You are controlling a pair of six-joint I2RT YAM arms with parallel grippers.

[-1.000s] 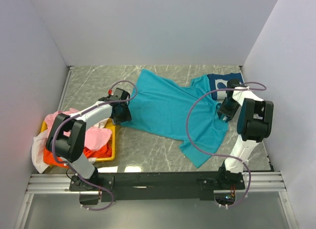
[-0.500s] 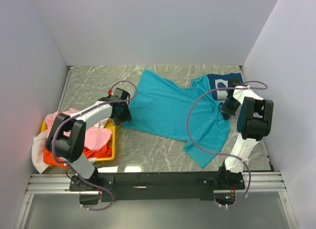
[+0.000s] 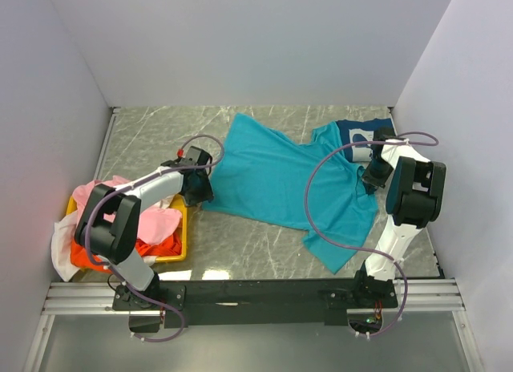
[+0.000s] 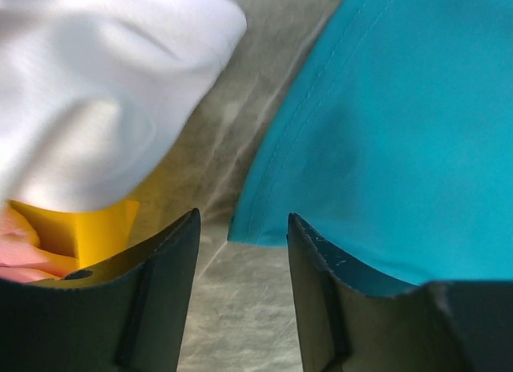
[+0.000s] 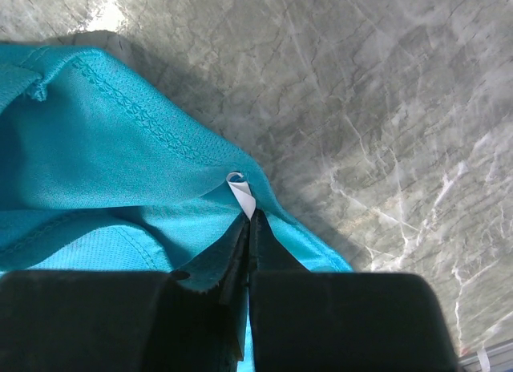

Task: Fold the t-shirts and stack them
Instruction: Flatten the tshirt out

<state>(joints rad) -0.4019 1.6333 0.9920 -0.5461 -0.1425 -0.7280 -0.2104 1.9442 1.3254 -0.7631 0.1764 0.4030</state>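
A teal t-shirt (image 3: 280,175) lies spread and rumpled across the table's middle. At its left hem corner my left gripper (image 3: 200,194) stands open. In the left wrist view that corner (image 4: 248,228) lies on the table just beyond my left gripper (image 4: 243,220). My right gripper (image 3: 370,182) is at the shirt's right side, shut on the teal cloth (image 5: 104,147) beside a small white label (image 5: 240,192). A navy t-shirt (image 3: 357,133) with white print peeks out behind it. Pink (image 3: 156,224), orange (image 3: 80,256) and white (image 3: 60,236) t-shirts are piled at the left.
A yellow tray (image 3: 183,248) holds the pile at the near left, close to my left arm. White cloth (image 4: 96,83) hangs over the tray's edge (image 4: 88,228). Walls close in the table on three sides. Bare marble (image 5: 401,107) lies right of the shirt.
My right gripper has shut on the teal shirt and drawn it slightly right. The left gripper shifted a little toward the near side along the hem corner.
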